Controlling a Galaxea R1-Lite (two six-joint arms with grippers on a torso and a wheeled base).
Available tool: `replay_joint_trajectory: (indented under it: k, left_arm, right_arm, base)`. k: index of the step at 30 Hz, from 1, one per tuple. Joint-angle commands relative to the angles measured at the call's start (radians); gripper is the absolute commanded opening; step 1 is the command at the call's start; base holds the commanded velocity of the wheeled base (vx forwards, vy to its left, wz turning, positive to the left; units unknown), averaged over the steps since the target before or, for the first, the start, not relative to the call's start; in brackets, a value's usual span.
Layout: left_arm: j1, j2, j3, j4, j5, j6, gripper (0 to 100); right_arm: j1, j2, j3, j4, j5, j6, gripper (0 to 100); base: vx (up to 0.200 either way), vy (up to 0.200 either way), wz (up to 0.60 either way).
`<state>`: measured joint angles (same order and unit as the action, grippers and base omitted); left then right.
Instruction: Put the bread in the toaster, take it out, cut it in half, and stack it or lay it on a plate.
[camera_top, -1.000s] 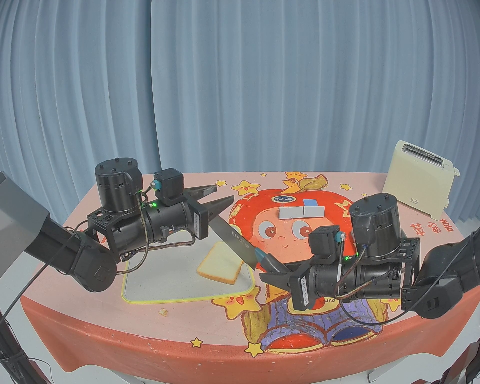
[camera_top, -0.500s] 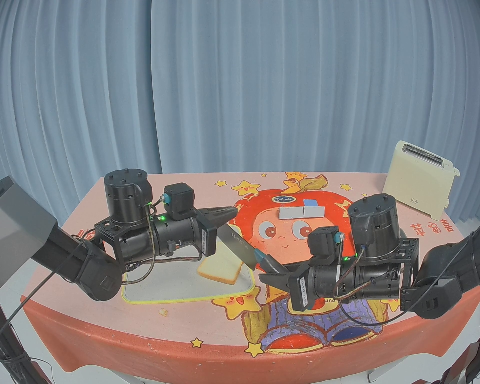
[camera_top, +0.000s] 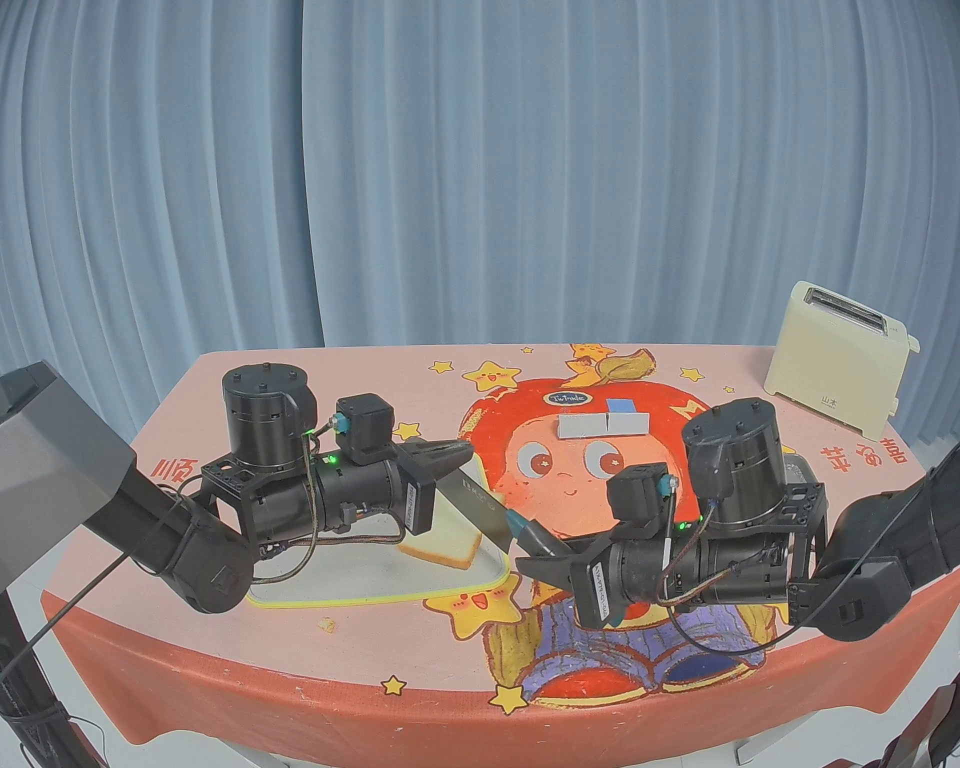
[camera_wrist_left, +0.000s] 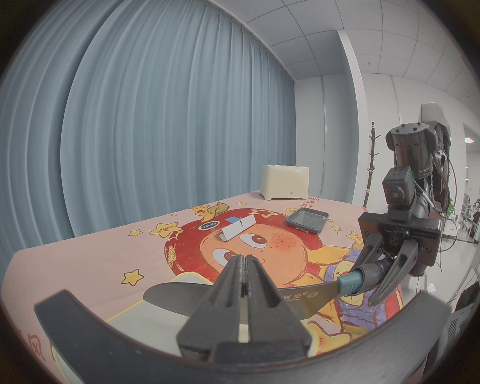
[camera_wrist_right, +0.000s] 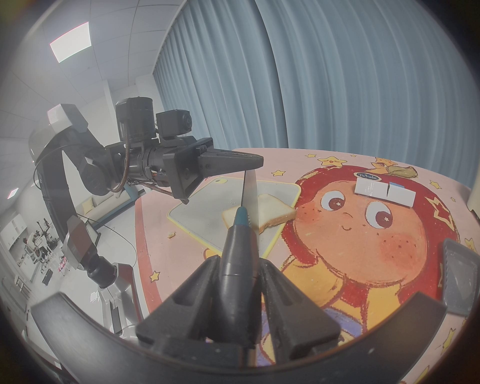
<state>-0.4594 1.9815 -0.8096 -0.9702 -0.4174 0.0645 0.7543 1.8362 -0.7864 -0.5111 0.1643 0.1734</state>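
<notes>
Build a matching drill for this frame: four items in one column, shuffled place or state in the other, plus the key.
Column A
1. knife
2. bread slice
3. toaster
4. left hand

Column B
a. lying on the cutting board
b. shut
c. far right corner of the table
d. handle clamped in the right hand

Pairs: 1-d, 2-a, 3-c, 4-b
</notes>
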Motion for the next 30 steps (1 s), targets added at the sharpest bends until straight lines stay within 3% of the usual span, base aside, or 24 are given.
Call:
replay_joint_trajectory:
  k: [1,12,30]
  left_arm:
    - [-0.001,0.003,0.004,0.001,0.003,0.001,0]
    - [0.002,0.082,0.006,-0.056,0.003,0.000,0]
    - [0.010,0.085,0.024,-0.056,0.002,0.000,0]
  right_arm:
    - [0.000,0.008,0.001,-0.001,0.001,0.000,0]
    - [0.002,0.014,-0.001,-0.003,0.000,0.000,0]
    - [0.004,0.014,-0.008,-0.003,0.000,0.003,0]
  base:
    - [0.000,0.000,0.00]
    - [0.000,0.000,0.00]
    - [0.000,0.000,0.00]
